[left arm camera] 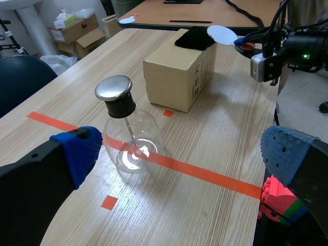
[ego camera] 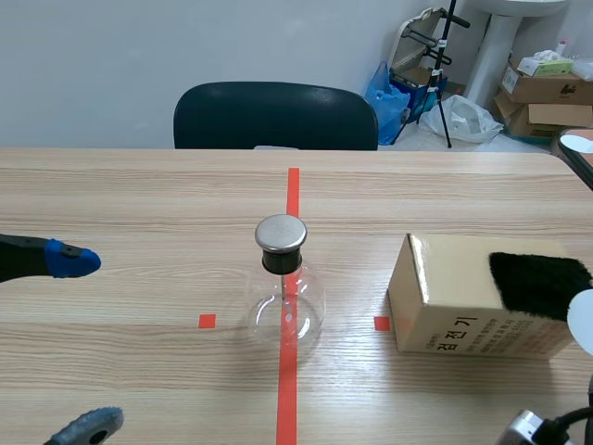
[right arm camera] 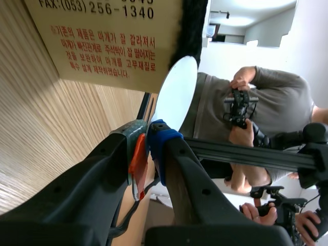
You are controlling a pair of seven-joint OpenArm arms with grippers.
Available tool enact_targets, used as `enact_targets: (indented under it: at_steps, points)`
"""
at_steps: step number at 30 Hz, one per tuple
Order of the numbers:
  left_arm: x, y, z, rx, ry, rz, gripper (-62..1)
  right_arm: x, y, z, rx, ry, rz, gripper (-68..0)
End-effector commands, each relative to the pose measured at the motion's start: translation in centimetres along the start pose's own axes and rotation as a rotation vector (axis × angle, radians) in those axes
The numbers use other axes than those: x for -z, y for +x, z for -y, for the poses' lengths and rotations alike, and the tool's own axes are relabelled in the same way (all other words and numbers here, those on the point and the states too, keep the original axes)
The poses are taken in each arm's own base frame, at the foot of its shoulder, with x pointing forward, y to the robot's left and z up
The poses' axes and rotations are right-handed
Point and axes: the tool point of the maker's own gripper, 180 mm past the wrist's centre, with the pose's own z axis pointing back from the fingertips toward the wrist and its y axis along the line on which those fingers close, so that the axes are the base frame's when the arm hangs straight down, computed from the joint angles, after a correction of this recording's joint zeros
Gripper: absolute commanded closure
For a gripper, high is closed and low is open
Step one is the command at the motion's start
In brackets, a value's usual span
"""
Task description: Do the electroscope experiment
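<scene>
The electroscope, a round glass flask [ego camera: 284, 306] with a metal cap [ego camera: 281, 234], stands on the red tape line at the table's middle. My left gripper [ego camera: 82, 343] is open to its left, and the flask [left arm camera: 130, 146] sits ahead of it between the blue pads [left arm camera: 77, 151]. To the right is a cardboard box [ego camera: 463, 311] with a black furry cloth [ego camera: 537, 283] on top. My right gripper [right arm camera: 143, 148] is shut on the orange handle [right arm camera: 138, 161] of a white disc [right arm camera: 176, 95]. The disc [left arm camera: 222, 35] lies against the cloth [left arm camera: 197, 38].
A dark chair [ego camera: 275, 116] stands behind the table's far edge. Cardboard boxes [ego camera: 542, 88] and bags crowd the floor at the back right. A person [right arm camera: 246, 118] holding controllers is beyond the right gripper. A red and green block [left arm camera: 279, 202] lies off the table's edge.
</scene>
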Motion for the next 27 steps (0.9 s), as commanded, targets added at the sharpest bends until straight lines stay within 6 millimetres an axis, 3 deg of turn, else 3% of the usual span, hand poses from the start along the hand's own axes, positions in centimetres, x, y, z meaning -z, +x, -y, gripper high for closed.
enact_targets:
  at_steps: [1,4,20,27]
  points:
    - [0.1,0.4,0.1,-0.01,0.003,0.025,-62.3,0.0,1.4,1.1,-0.03,-0.049,0.089,-0.9]
    - [0.1,0.4,0.1,-0.01,0.003,0.024,-62.3,-0.1,2.6,1.0,-0.034,-0.047,0.157,-0.9]
    - [0.1,0.4,0.1,-0.01,0.003,0.025,-62.3,0.4,2.5,1.6,-0.027,-0.069,0.132,-0.9]
    - [0.1,0.4,0.1,-0.01,0.003,0.025,-62.3,1.1,1.7,4.1,-0.073,-0.131,0.089,-0.9]
